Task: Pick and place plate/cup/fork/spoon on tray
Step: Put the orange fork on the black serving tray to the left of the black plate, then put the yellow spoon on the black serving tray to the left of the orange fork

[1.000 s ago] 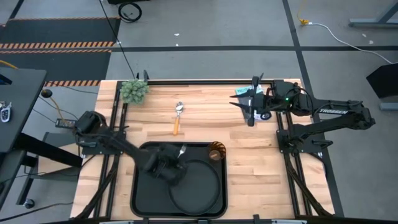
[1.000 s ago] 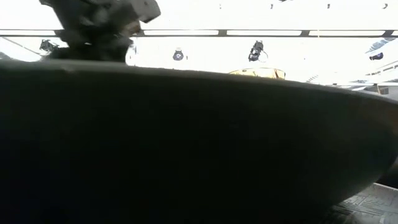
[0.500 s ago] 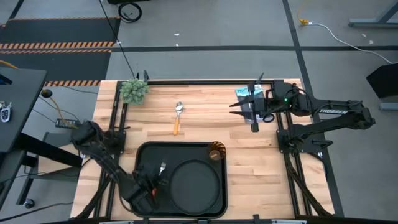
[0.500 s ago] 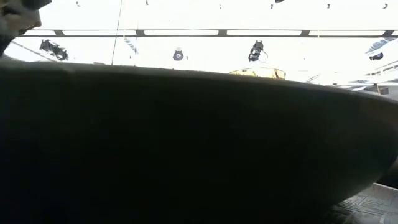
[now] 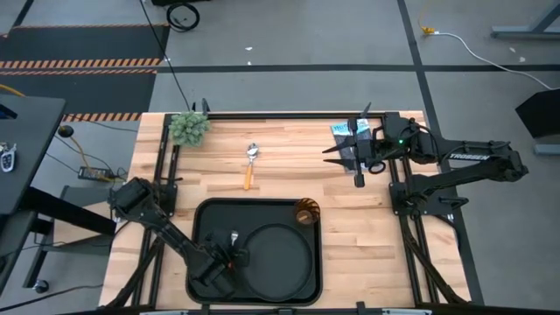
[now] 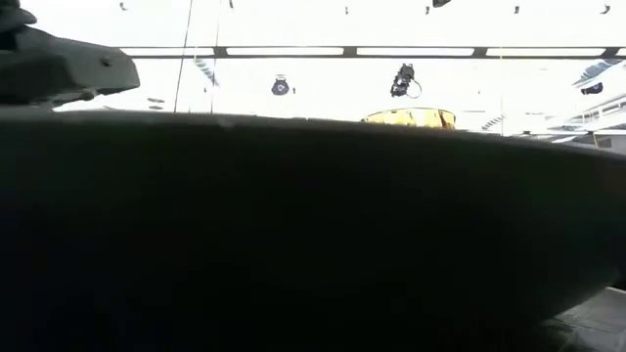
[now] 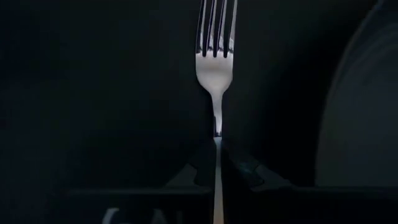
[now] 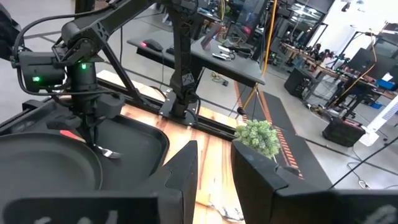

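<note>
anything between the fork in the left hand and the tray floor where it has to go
Nothing visible. The left hand grips the fork by its handle over the bare left strip of the tray. The plate lies just beside it on the right, the cup sits in the far right corner, neither underneath.

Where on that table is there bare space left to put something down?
Bare wood lies right of the tray, below the right gripper, and between spoon and that gripper. The tray is crowded: plate, cup, and the left gripper holding the fork.
</note>
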